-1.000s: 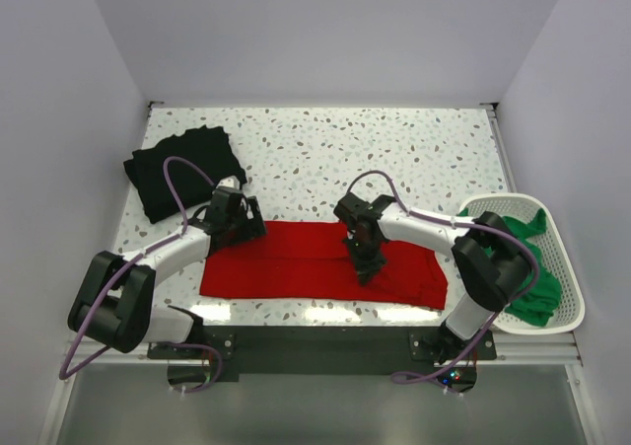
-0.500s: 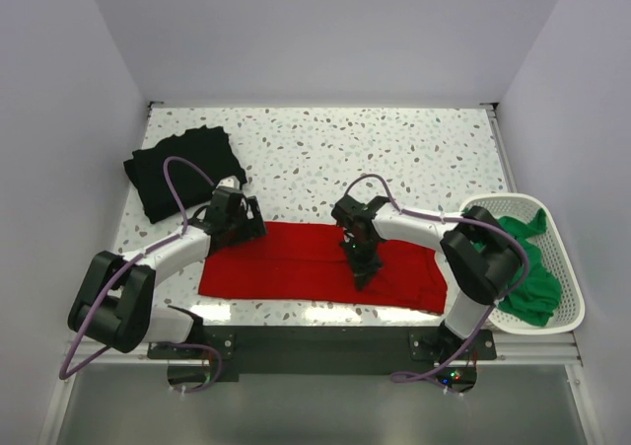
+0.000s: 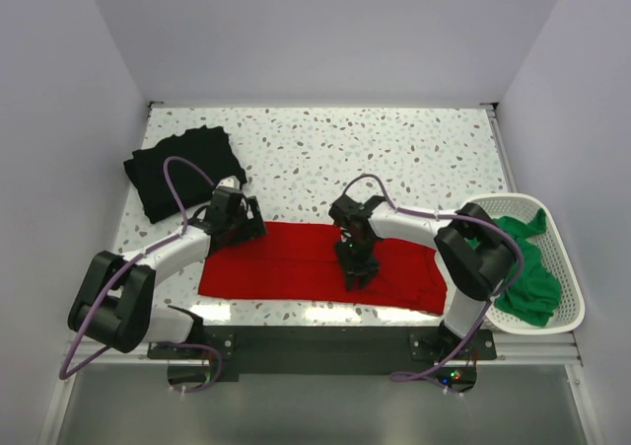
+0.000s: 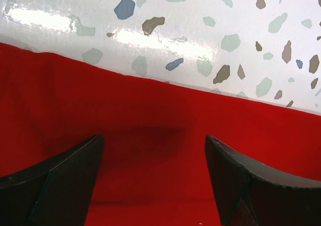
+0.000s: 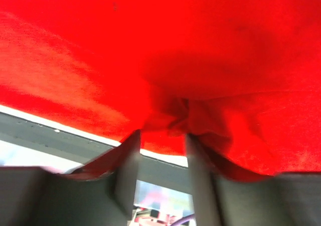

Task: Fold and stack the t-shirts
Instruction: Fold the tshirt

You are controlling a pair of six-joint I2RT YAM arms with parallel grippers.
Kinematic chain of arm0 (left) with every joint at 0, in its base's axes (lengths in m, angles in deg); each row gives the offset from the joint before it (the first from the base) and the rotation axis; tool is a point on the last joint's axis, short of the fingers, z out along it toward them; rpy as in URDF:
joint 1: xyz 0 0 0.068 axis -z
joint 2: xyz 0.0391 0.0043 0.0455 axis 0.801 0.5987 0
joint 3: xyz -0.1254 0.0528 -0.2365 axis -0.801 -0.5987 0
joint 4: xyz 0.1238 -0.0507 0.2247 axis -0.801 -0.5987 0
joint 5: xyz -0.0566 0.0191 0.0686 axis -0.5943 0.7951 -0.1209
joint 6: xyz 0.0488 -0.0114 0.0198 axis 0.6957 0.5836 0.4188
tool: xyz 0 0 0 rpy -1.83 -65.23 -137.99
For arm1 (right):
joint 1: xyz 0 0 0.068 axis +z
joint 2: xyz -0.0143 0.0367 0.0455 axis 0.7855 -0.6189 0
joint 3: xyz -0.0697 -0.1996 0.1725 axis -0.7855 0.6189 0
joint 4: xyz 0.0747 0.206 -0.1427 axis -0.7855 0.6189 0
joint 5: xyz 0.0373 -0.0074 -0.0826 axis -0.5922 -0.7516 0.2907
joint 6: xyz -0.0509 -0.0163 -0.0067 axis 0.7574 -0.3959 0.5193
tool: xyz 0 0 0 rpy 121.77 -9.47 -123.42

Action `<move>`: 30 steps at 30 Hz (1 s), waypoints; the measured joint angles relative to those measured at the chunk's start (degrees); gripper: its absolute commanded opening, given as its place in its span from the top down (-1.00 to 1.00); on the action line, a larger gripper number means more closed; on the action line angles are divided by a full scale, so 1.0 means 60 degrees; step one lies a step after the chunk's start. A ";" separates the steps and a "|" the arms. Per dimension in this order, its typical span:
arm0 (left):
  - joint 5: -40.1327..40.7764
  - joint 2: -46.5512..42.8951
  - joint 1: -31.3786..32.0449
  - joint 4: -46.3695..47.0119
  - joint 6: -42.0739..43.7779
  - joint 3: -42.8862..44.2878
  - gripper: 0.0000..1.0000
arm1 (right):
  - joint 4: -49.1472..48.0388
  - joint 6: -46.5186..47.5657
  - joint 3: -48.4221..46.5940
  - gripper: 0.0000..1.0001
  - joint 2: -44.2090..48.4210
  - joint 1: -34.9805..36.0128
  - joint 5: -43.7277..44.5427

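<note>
My left end effector hangs spread wide over the red t-shirt, a flat strip along the near edge of the bench; my right end effector is at its middle, fingers narrowly apart, red cloth puckered at their tips; whether they grip it I cannot tell; the black t-shirt lies by the left edge; the green t-shirt sits in the white basket at the right edge.
</note>
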 measured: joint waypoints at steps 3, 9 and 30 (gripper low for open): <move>0.0007 -0.0015 0.0000 -0.0036 0.0058 0.0004 -0.75 | 0.0029 0.0051 -0.0160 -0.19 0.0004 0.0004 -0.0087; 0.0157 -0.0386 0.0000 -0.0608 0.0240 0.0142 -0.74 | 0.0525 0.0142 -0.0780 -0.33 0.0397 -0.0055 0.0073; -0.0182 -0.0532 0.0000 -0.0280 0.0459 -0.0364 -0.73 | 0.1005 0.0310 -0.0277 -0.08 -0.0222 -0.3235 0.2470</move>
